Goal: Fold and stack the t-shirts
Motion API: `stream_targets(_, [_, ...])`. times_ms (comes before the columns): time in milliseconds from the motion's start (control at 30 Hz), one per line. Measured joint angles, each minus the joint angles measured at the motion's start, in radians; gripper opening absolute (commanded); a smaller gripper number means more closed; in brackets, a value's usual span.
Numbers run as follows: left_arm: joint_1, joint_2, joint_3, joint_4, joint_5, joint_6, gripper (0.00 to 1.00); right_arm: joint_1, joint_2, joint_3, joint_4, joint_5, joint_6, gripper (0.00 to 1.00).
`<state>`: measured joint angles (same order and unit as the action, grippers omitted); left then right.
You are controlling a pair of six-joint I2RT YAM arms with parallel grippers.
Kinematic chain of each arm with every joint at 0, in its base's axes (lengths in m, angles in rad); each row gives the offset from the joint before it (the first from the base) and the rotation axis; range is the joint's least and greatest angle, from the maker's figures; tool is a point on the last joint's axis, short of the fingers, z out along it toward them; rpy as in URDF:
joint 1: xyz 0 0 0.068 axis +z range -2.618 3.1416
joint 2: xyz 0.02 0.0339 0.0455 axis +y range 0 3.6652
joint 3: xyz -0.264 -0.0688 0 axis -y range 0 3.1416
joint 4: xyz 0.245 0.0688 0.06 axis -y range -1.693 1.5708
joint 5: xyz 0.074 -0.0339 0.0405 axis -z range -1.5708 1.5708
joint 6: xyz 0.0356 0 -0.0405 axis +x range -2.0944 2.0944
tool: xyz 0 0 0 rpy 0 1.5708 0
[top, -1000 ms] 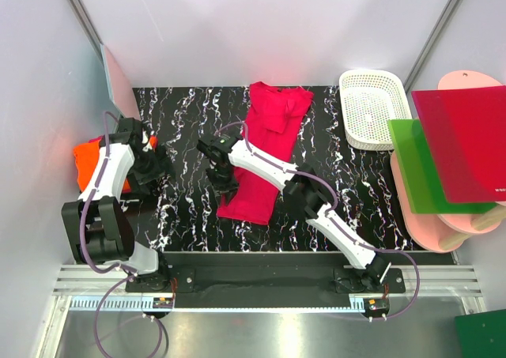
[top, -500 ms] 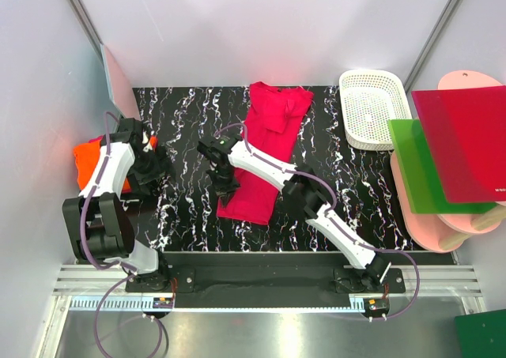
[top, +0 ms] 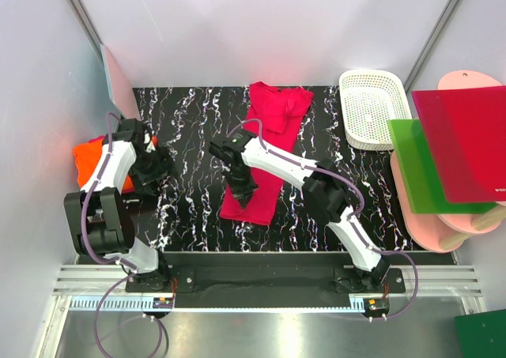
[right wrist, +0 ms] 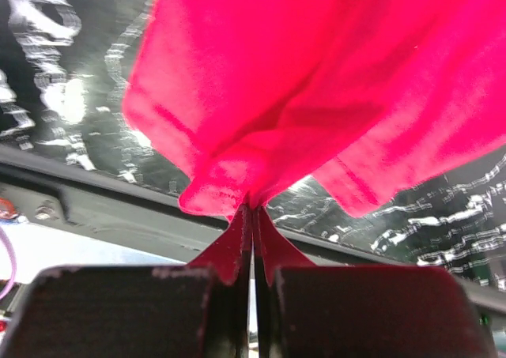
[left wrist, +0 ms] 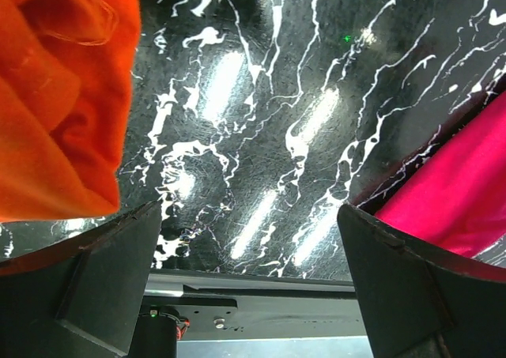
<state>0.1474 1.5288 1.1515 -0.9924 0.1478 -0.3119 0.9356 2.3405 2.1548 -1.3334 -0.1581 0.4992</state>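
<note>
Hem of the red shirt is pinched in your right gripper, jaws closed on it, probably for folding over; the shirt lies mid on the table. The orange shirt waits at the left edge, beside your left gripper, jaws open and empty.

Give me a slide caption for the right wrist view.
Right pincer shut on a bunched edge of the crimson t-shirt, over the black marbled table.
</note>
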Motion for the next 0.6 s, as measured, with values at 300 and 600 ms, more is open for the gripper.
stream_targets(300, [-0.092, -0.002, -0.05, 0.016, 0.033, 0.009, 0.99, 0.0, -0.006, -0.165, -0.006, 0.051, 0.042, 0.86])
stream_targets(600, [-0.248, -0.068, -0.112, 0.079, 0.181, -0.03, 0.99, -0.006, -0.284, -0.32, 0.061, 0.25, 0.13, 0.97])
